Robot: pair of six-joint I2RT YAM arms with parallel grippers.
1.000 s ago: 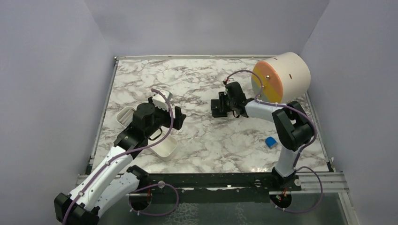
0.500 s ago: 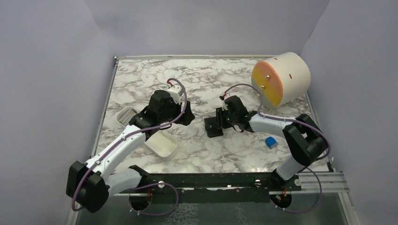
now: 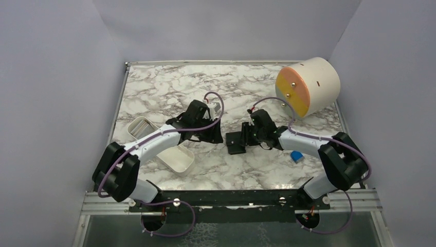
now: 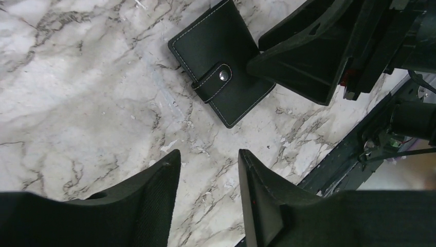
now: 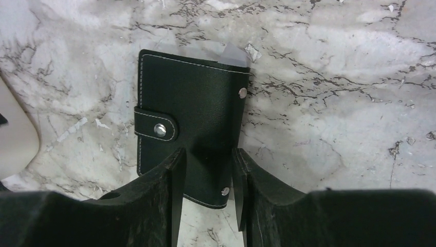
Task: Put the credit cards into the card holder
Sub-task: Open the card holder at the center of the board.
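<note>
The card holder [image 3: 235,143] lies shut and flat on the marble, black with white stitching, its strap snapped by a stud [image 5: 160,130]. A pale corner [image 5: 234,53] peeks out at its far edge. My right gripper [image 3: 248,137] is open, and its fingertips [image 5: 177,157] stand over the holder's [image 5: 193,116] near half. My left gripper [image 4: 207,154] is open over bare marble, just left of the holder [image 4: 218,82], with nothing between its fingers. In the top view the left gripper [image 3: 215,135] faces the right one across the holder. The credit cards are out of view.
Two white oblong trays [image 3: 139,127] [image 3: 177,157] lie under and beside the left arm. A small blue block [image 3: 296,155] sits by the right arm. A big cream cylinder with an orange-yellow face [image 3: 308,85] stands at the back right. The black front rail [image 3: 231,198] bounds the near edge.
The left arm has swung right from the trays to the card holder, and its jaws have narrowed. The right gripper and the holder have shifted nearer and slightly left.
</note>
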